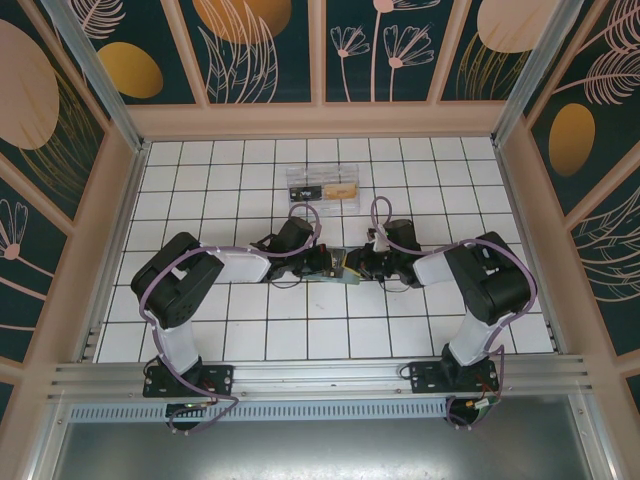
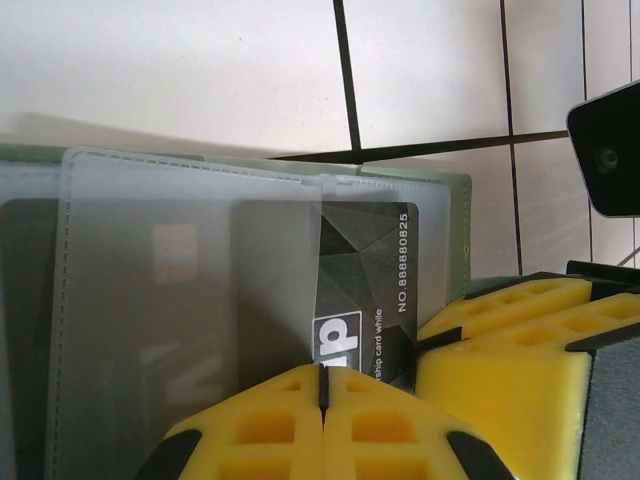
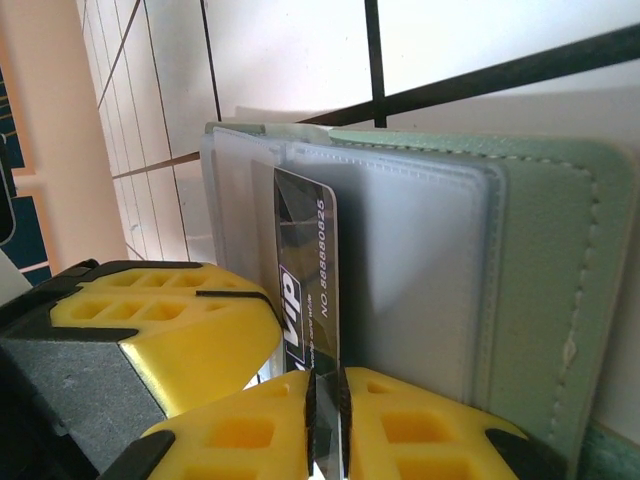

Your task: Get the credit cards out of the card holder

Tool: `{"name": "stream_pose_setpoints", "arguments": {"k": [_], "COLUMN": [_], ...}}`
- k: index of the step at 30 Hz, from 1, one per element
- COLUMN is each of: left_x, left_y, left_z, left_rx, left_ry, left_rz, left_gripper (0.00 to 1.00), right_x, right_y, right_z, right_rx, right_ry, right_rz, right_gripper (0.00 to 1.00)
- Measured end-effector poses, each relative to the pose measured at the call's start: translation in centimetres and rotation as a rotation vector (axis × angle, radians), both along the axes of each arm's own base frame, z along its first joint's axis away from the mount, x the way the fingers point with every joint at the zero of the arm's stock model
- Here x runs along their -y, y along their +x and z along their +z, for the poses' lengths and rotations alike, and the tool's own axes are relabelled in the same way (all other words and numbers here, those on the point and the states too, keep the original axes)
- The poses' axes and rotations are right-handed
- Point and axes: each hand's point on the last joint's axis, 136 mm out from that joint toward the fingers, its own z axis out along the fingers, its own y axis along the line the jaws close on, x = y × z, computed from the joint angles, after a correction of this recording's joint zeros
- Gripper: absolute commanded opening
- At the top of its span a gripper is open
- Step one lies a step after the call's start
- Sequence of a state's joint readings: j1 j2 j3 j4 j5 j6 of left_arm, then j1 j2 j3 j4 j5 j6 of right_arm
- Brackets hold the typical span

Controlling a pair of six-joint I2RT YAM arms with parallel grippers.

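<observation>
A white tiled table [image 1: 200,340] with black grout lines fills the floor of a pen walled by wooden-framed panels [image 1: 255,50] painted with leaves and flowers. The left arm [image 1: 185,275] and right arm [image 1: 490,275] fold inward from the near edge, and their wrists meet head-on over the middle tiles. Behind that meeting point, close to the left arm, a clear plastic box [image 1: 322,185] lies flat with a dark piece and a tan piece inside; nothing stands between it and the arms. Between the two wrists sits the green card holder [image 3: 540,280], spread open so its frosted sleeves [image 2: 190,290] fan out from the stitched cover. The left gripper [image 2: 323,395] has its yellow pads pressed together on the lower edge of the sleeves, so the card holder is pinched there. A black card [image 2: 375,250] printed with white letters and a number sticks partway out of one sleeve, its long axis across the line between the wrists and its free edge toward the right arm. The right gripper [image 3: 325,410] has its pads still a little apart, on either side of that free edge.
</observation>
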State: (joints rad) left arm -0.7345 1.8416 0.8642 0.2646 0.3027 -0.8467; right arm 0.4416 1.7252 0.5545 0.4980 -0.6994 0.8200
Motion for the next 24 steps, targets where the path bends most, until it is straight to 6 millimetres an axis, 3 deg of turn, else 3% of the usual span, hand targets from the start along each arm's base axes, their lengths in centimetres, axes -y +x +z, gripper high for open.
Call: {"name": "stream_pose_setpoints", "arguments": {"k": [4, 11, 15, 18, 24], "left_x": [0.0, 0.0, -0.2, -0.1, -0.1], "left_y": [0.0, 0.0, -0.1, 0.2, 0.7], "left_z": [0.0, 0.0, 0.6, 2.4, 6.9], "left_rx": [0.000, 0.000, 0.002, 0.033, 0.117], "left_ry": [-0.002, -0.006, -0.011, -0.034, -0.093], "left_rz": [0.002, 0.004, 0.011, 0.018, 0.035], "left_gripper": [0.05, 0.12, 0.32, 0.48, 0.57], "right_x": [-0.2, -0.2, 0.4, 1.3, 2.7], "right_y": [0.0, 0.0, -0.3, -0.4, -0.6], "right_z": [-0.3, -0.3, -0.1, 0.4, 2.4], "right_rx": [-0.008, -0.010, -0.005, 0.008, 0.066], "right_ry": [-0.002, -0.002, -0.002, 0.002, -0.004], "right_rz": [0.005, 0.006, -0.005, -0.027, -0.051], "right_gripper": [0.00, 0.00, 0.00, 0.00, 0.00]}}
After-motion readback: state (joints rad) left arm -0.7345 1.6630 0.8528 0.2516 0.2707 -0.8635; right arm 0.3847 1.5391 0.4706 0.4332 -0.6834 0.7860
